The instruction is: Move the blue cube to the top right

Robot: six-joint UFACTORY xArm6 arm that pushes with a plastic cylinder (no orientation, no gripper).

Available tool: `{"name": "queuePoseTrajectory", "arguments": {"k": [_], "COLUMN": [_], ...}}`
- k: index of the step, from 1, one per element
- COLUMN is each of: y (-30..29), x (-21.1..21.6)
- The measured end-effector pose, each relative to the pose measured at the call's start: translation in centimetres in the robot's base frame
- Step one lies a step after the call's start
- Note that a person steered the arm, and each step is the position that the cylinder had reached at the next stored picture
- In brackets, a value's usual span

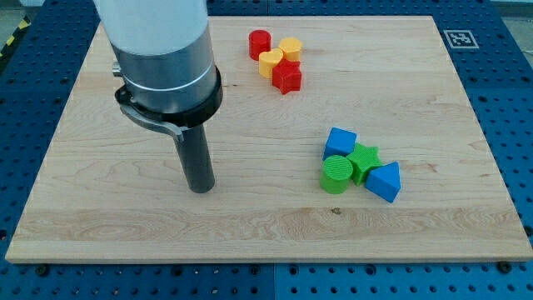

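Observation:
The blue cube (340, 142) lies right of the board's middle, at the top left of a tight cluster. It touches a green cylinder (336, 175) below it and a green star (364, 161) to its lower right. A blue triangular block (385, 181) closes the cluster at the lower right. My tip (200, 188) rests on the board well to the view's left of the cluster, apart from every block.
A second cluster sits near the view's top: a red cylinder (260, 44), a yellow hexagon (290, 48), a yellow heart (271, 62) and a red star (287, 77). The wooden board (466, 125) ends at blue pegboard all round.

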State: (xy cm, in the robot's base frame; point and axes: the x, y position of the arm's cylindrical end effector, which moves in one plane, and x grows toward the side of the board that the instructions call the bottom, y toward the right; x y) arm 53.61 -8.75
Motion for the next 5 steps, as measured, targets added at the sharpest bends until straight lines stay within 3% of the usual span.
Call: {"name": "queuePoseTrajectory", "arguments": {"k": [1, 3, 5], "y": [0.0, 12.6, 14.7], "x": [0.0, -0.3, -0.9]}}
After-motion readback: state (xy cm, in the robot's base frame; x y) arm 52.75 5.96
